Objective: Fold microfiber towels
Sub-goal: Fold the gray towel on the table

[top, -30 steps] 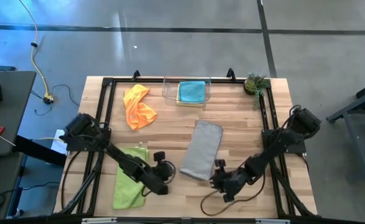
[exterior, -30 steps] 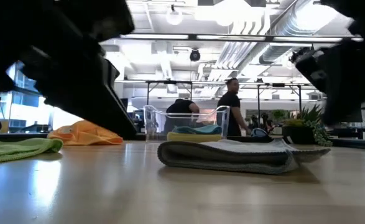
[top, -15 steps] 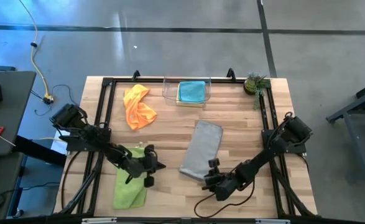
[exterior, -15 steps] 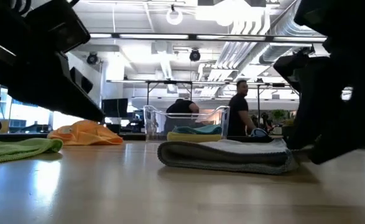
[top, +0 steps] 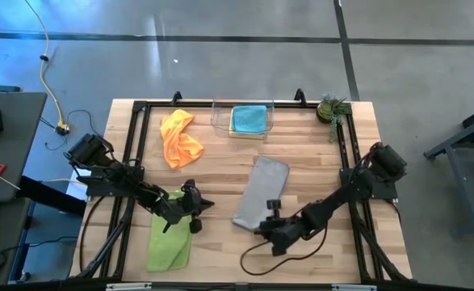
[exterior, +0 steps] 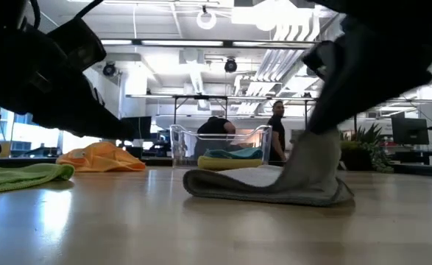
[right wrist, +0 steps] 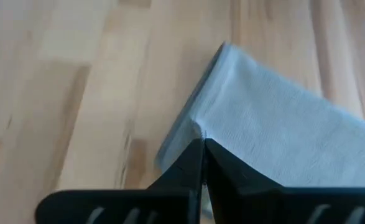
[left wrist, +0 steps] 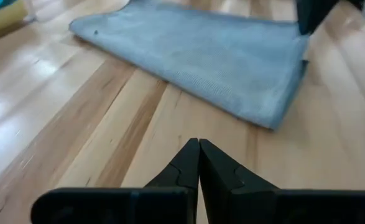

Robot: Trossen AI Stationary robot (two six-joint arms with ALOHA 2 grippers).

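Observation:
A grey microfiber towel [top: 262, 192], folded into a long strip, lies mid-table. My right gripper [top: 266, 220] is at its near end, shut on it. My left gripper [top: 203, 204] is shut on nothing, just right of the lime green towel [top: 170, 236], which lies flat near the front left. In the left wrist view its fingers [left wrist: 199, 152] point at the grey towel [left wrist: 201, 56] over bare wood. A crumpled orange towel [top: 180, 137] lies at the far left. A teal towel [top: 249, 118] sits on a yellow one in the clear bin [top: 217, 120]. My right gripper pinches the grey towel's near end at its right corner [right wrist: 198, 127] between its two fingers, slanting down from the table's near right. That corner [exterior: 315, 158] is raised off the table and hangs from the fingers. The rest of the towel lies flat on the wood.
A small potted plant [top: 331, 107] stands at the far right corner. A black frame rail [top: 140, 109] runs around the table's edges. Bare wood lies between the grey and green towels. People move in the room behind [exterior: 276, 132].
My right gripper has moved toward the table's left and far side onto the grey towel's near end, taken hold of its right corner and lifted it; the rest stays flat. My left gripper has drawn back toward the table's left, to beside the lime green towel.

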